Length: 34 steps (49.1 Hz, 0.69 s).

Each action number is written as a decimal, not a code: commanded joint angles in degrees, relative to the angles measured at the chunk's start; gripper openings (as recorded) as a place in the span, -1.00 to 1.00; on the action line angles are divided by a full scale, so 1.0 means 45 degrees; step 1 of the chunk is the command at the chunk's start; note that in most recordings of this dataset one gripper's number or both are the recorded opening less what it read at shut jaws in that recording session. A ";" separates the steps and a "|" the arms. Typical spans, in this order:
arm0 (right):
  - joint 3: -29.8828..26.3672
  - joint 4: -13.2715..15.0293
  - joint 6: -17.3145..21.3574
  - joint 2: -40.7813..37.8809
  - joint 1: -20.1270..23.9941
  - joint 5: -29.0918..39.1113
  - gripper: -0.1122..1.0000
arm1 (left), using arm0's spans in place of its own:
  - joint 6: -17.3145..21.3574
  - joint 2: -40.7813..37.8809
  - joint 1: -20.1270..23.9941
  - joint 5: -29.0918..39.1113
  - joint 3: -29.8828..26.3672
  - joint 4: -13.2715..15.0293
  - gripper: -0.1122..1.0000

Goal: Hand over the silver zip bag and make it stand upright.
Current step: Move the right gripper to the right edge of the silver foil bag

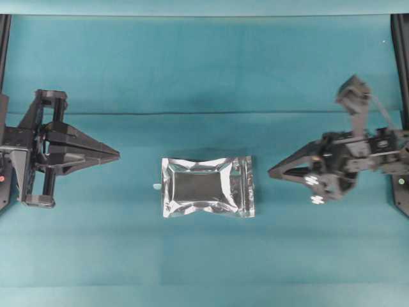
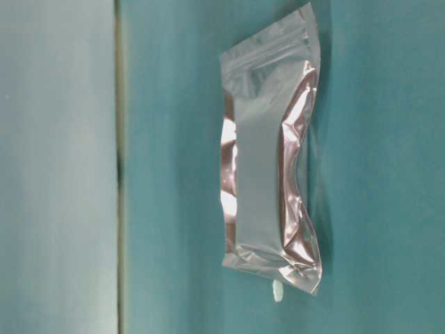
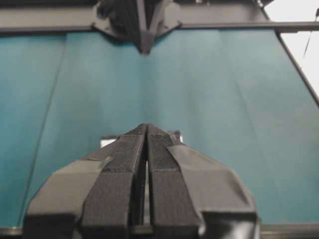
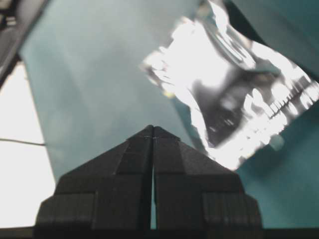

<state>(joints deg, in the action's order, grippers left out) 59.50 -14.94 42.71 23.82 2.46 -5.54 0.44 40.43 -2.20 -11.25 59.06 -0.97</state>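
Silver zip bag (image 1: 208,187) lies flat on the teal worktop (image 1: 204,70), approx. centre, between the two arms, long side running left-right in the overhead view. Foil crinkled at the sealed edges; zip strip at the end toward the right arm. Small white scrap (image 1: 156,186) just beside the bag's left edge, also seen at table level (image 2: 278,292).

Left pincer (image 1: 117,154): fingers pressed together, tips meeting, nothing between them. Points toward the bag, well apart from it. Left wrist view confirms: the two pads (image 3: 117,164) meet at the tip, bag mostly hidden behind them.

Right pincer (image 1: 271,172): tips together, nothing held. Points toward the bag's right end, near but clear of it; wrist rolled, body tilted in the overhead view. Right wrist view: finger tips (image 4: 134,149) joined, bag (image 4: 234,94) ahead and to the right, no contact.

Bag not gripped by either arm. Not upright.
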 commanded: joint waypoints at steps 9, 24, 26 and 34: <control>-0.0254 -0.0098 0.2031 -0.1543 -0.0117 -0.0566 0.20 | -0.0039 0.0000 0.0156 0.0039 -0.0313 -0.0039 -0.78; -0.0332 -0.0234 0.2949 -0.3281 -0.0137 -0.1152 0.98 | -0.0039 0.0000 0.0352 0.0039 -0.0273 -0.0039 -0.78; -0.0332 -0.0293 0.3086 -0.3516 -0.0137 -0.1270 0.98 | -0.0039 0.0000 0.0371 0.0039 -0.0273 -0.0039 -0.78; -0.0391 -0.0371 0.3750 -0.4609 -0.0059 -0.2109 0.98 | -0.0039 0.0000 0.0391 0.0039 -0.0254 -0.0039 -0.78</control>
<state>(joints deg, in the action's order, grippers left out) 58.62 -16.52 58.10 4.83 1.85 -13.01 0.35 40.34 -0.62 -10.90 59.06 -0.97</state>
